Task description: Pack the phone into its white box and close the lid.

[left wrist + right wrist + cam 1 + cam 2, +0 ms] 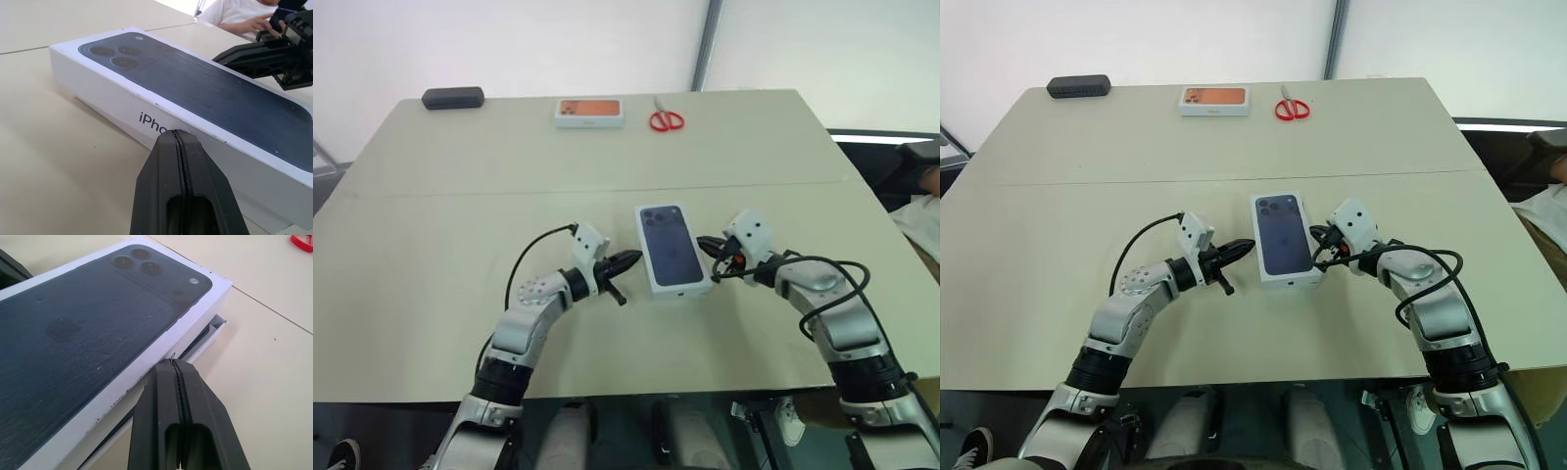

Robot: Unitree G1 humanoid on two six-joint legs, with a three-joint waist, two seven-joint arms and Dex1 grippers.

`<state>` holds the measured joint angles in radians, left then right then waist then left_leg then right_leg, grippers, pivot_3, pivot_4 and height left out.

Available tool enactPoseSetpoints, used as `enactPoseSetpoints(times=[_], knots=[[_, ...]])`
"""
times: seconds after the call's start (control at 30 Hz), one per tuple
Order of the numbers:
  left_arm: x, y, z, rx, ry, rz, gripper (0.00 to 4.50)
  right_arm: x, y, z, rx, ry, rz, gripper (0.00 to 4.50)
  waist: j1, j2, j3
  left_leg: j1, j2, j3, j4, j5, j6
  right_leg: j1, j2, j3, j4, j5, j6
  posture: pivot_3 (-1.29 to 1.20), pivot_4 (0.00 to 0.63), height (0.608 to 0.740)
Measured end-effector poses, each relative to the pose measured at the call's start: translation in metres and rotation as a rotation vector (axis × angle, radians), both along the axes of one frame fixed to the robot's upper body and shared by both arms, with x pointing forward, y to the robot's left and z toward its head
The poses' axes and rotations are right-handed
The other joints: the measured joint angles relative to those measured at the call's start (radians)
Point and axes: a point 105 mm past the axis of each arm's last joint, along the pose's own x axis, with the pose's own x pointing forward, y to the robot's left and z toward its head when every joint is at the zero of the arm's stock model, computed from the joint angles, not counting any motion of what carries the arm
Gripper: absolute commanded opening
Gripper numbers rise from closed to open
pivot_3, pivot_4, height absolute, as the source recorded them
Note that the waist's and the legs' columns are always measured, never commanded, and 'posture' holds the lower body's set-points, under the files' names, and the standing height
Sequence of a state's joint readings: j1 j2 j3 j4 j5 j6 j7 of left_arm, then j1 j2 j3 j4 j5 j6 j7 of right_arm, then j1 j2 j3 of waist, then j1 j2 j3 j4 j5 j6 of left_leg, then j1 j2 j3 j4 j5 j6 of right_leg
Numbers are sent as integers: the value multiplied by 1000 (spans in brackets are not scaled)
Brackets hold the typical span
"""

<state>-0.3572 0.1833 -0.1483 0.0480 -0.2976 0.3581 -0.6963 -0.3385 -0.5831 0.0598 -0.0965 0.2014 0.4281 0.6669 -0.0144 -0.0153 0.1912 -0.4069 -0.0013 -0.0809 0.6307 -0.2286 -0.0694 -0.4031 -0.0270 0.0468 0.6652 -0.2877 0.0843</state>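
Note:
The lid [668,245], white with a dark blue phone picture on top, lies over the white box in the middle of the table. On the right side it sits a little raised, and the box's rim [215,330] sticks out beneath it. The phone is hidden under the lid. My left gripper [631,259] is shut and empty, its tip against the lid's left side wall [146,115]. On the opposite side my right gripper [705,243], also shut and empty, has its tip at the lid's right wall [146,364].
At the table's far edge lie an orange-topped white box [590,111], red scissors [666,119] and a black oblong case [452,97]. A person sits past the table's right edge [244,14]. Bare tabletop [440,255] surrounds the box.

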Motion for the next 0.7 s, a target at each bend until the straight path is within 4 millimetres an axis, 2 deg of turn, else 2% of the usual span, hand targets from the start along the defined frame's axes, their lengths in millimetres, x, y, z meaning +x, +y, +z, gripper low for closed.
enactPoseSetpoints(times=[0.7], knots=[[-2, -10, -2, -2, 1, -33, 0, -4, -12, -3, -37, 11, -12, 18, 1, 0, 0, 0, 0, 0, 0, 0, 0, 0, 0, 0, 0, 0, 0, 0, 150, 740]])
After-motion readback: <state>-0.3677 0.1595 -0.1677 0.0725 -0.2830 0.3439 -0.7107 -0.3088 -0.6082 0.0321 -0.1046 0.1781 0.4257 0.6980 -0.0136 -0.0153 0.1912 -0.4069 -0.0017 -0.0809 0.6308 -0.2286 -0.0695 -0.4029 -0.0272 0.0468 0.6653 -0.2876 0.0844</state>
